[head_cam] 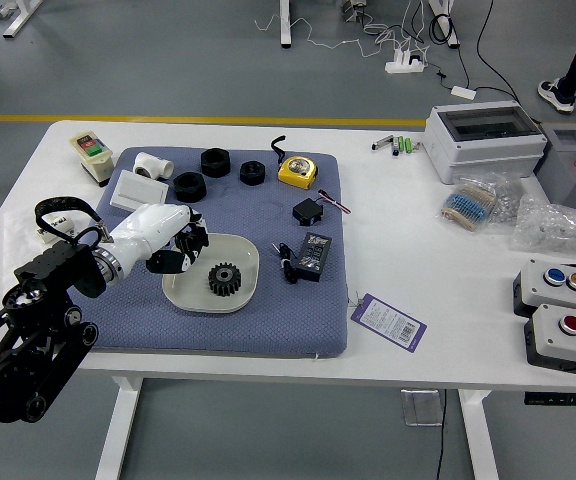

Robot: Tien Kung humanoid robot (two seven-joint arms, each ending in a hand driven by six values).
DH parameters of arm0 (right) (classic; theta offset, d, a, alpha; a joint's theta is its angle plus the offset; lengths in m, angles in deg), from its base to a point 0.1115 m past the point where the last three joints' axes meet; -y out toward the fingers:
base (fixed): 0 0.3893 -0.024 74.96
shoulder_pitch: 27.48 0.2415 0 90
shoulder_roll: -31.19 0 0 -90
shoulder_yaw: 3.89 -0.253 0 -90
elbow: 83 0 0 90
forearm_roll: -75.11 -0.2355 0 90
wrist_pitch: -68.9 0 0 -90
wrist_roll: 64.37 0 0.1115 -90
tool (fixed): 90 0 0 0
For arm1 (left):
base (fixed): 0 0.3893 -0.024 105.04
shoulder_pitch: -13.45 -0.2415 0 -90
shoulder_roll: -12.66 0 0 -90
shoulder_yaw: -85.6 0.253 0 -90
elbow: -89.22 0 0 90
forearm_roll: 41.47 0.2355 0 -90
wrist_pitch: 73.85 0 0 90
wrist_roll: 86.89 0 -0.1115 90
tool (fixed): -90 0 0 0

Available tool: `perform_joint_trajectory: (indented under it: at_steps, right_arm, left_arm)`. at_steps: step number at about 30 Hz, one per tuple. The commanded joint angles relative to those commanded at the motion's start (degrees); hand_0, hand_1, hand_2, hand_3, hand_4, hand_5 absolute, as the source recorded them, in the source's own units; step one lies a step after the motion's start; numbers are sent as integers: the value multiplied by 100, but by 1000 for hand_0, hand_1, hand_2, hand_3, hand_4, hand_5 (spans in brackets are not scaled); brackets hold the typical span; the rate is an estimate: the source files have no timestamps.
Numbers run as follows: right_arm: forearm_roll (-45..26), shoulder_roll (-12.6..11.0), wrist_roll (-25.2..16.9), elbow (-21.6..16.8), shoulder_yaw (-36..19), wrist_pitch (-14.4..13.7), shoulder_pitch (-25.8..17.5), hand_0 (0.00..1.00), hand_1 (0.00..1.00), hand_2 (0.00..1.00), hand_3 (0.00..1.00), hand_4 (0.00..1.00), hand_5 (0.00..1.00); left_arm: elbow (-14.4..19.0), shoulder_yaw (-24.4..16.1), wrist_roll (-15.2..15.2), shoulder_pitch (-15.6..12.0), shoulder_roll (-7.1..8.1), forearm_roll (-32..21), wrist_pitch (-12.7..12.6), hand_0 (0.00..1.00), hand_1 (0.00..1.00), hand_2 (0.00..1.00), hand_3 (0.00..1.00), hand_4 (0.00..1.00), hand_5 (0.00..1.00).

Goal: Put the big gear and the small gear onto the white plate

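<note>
Gear (225, 282), blk, toothed, sits on white plate (246, 256); can't tell if big or small one. L hand (181, 248) overlaps plate's L rim in view, just beside gear; can't tell if open, closed or gripping smth. Plate's on blue-gray mat (268, 328), w/ blk box (314, 256) well to its R. 3 blk rings (190, 187) + yellow tape measure (298, 172) toward mat's far side. Person's shoes (556, 96) on floor, top R.

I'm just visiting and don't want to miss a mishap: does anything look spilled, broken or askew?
Nothing looks spilled or broken. The purple tag lies askew right of the blue mat, out of line with its edges.
</note>
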Motion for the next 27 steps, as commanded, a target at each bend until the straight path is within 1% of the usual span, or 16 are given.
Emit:
perform_joint_trajectory:
  at_steps: [1,2,4,6,7,12,13,18,19,23,27]
  right_arm:
    - [0,0,-1,0,-2,0,1,660,675,741,569,793,679]
    - [1,0,-1,0,-2,0,1,660,675,741,569,793,679]
    - [-1,-2,-5,-1,-13,2,1,660,675,741,569,793,679]
    - [9,-5,-6,-2,-16,2,4,660,675,741,569,793,679]
    - [13,-6,-6,-2,-15,2,6,661,676,741,569,793,679]
    - [17,-15,-11,-2,-25,1,11,661,676,741,569,793,679]
    - [17,-16,-13,-2,-31,-1,12,661,675,740,569,794,676]
    - [22,-17,-11,-2,-24,-6,17,661,675,740,569,794,676]
    - [17,-17,-11,-2,-18,-6,18,659,675,740,569,793,677]
    - [12,-16,-11,-1,-15,-8,17,659,675,740,569,793,677]
    - [8,-16,-12,-2,-12,-8,15,659,675,740,569,794,676]
  left_arm:
    - [22,26,-25,-42,7,0,-37,356,447,499,561,272,2]
    - [30,35,-34,-57,9,0,-51,356,447,499,561,272,2]
    - [-2,98,-64,-112,0,0,-180,356,447,499,561,272,2]
    - [-57,128,-74,-121,-16,0,-221,356,447,499,561,272,2]
    - [-93,136,-77,-117,-28,0,-223,395,512,561,633,863,81]
    - [-182,174,-76,-60,-29,0,-102,395,512,561,633,863,81]
    - [-179,179,-73,-50,-29,0,-86,446,609,684,768,998,256]
    - [-187,188,-63,-14,-55,0,-41,446,609,684,768,998,256]
    - [-190,185,-61,-5,-61,0,-32,461,626,717,780,998,312]
    - [-172,162,-58,1,-61,0,-28,461,626,717,780,998,312]
    - [-77,116,-56,0,-55,0,-62,463,630,727,784,998,326]
